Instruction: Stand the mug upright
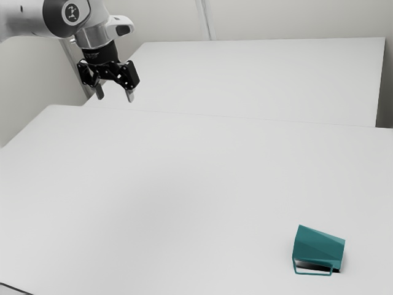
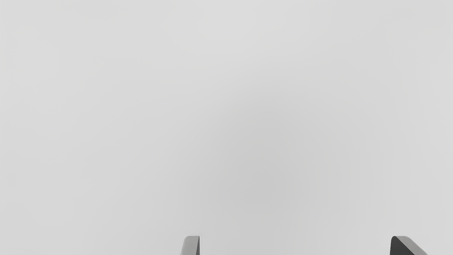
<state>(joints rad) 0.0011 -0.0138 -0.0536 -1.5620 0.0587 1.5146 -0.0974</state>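
Arm [image 1: 24, 19], white, bearing round dark emblem [image 1: 72, 12] (marking too small to read); black gripper [image 1: 115, 98], fingers wide apart, above white table [image 1: 184, 184]; teal mug [image 1: 318, 247], lying on its side.

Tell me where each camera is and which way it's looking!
Exterior view: sits at the arm's side, looks down across the table at the tipped mug; shows the arm and open gripper.
Wrist view: sits on the arm's hand, looks down at the table; shows two fingertips.
Both share: the white table and the gripper's fingertips.
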